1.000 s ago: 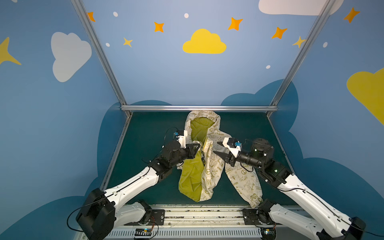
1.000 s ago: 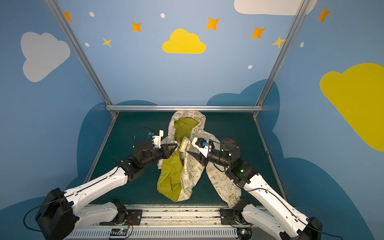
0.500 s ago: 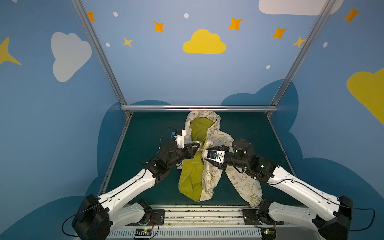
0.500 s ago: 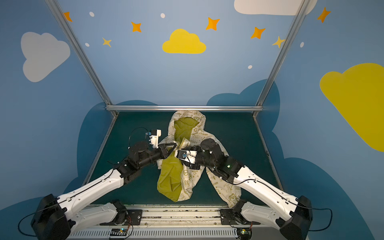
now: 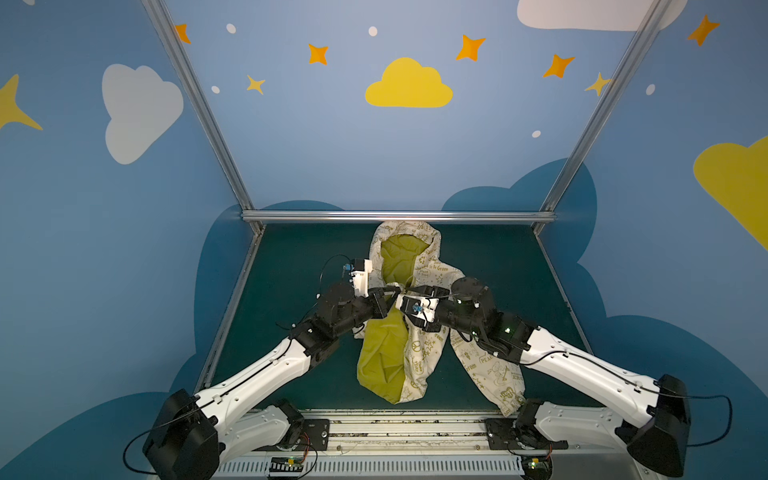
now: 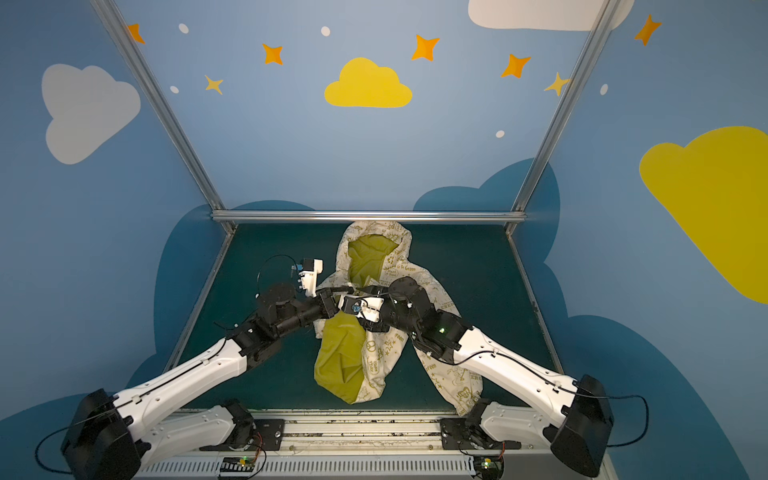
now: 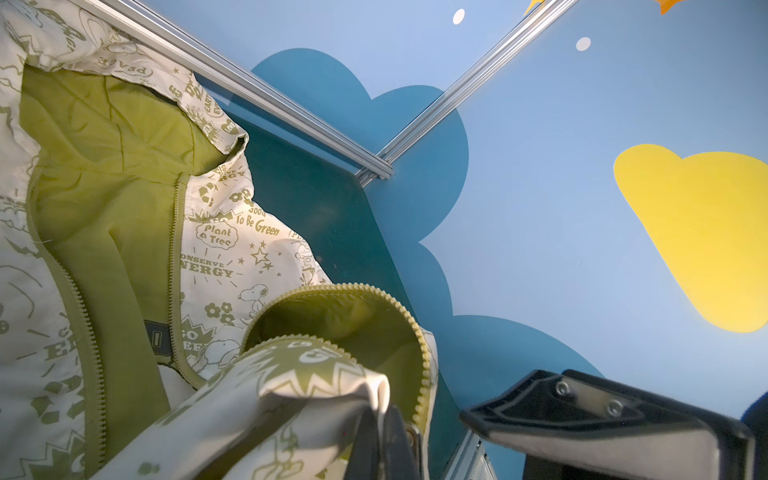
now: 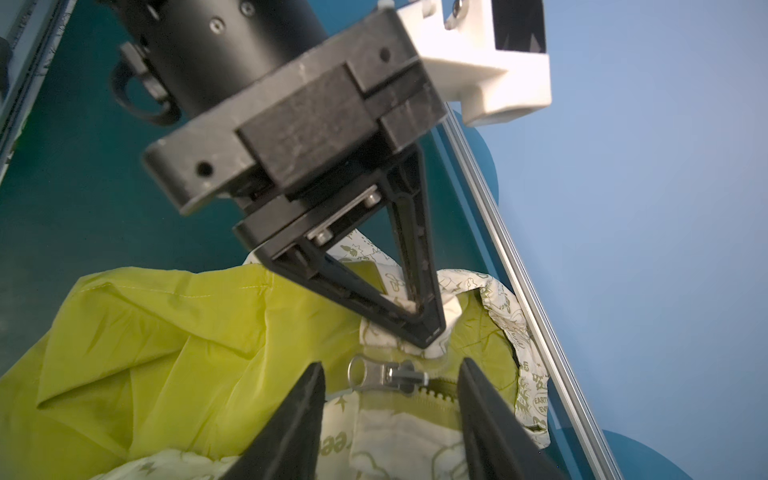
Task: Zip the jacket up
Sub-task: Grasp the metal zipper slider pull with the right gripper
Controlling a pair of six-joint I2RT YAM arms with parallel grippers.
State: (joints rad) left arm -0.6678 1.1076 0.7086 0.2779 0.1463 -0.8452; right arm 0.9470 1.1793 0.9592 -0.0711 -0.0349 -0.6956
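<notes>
You are at the grasp-the-slider step, and the zip is not yet run. The jacket lies mid-table on the dark green table, with its hood toward the back rail. The front is spread so that the lime lining shows.

Your left hand is clenched on a fold of cream fabric at the front edge, just beside the metal zipper slider. It lifts that edge off the table, and the olive zipper teeth arch away from the pinch.

Your right hand is released. Its 2 jaws stand apart on either side of the slider and its ring pull, touching neither as far as the right wrist view shows.

In both top views the 2 arms reach in low from the front and meet tip to tip over the jacket's middle.

The next move probably calls for a small advance and a clean close on the pull tab, not on the loose fabric around it. Then comes a draw along the teeth toward the hood while the left hand holds the edge taut. You cannot tell whether the other row of teeth is seated in the slider, so check that first.
</notes>
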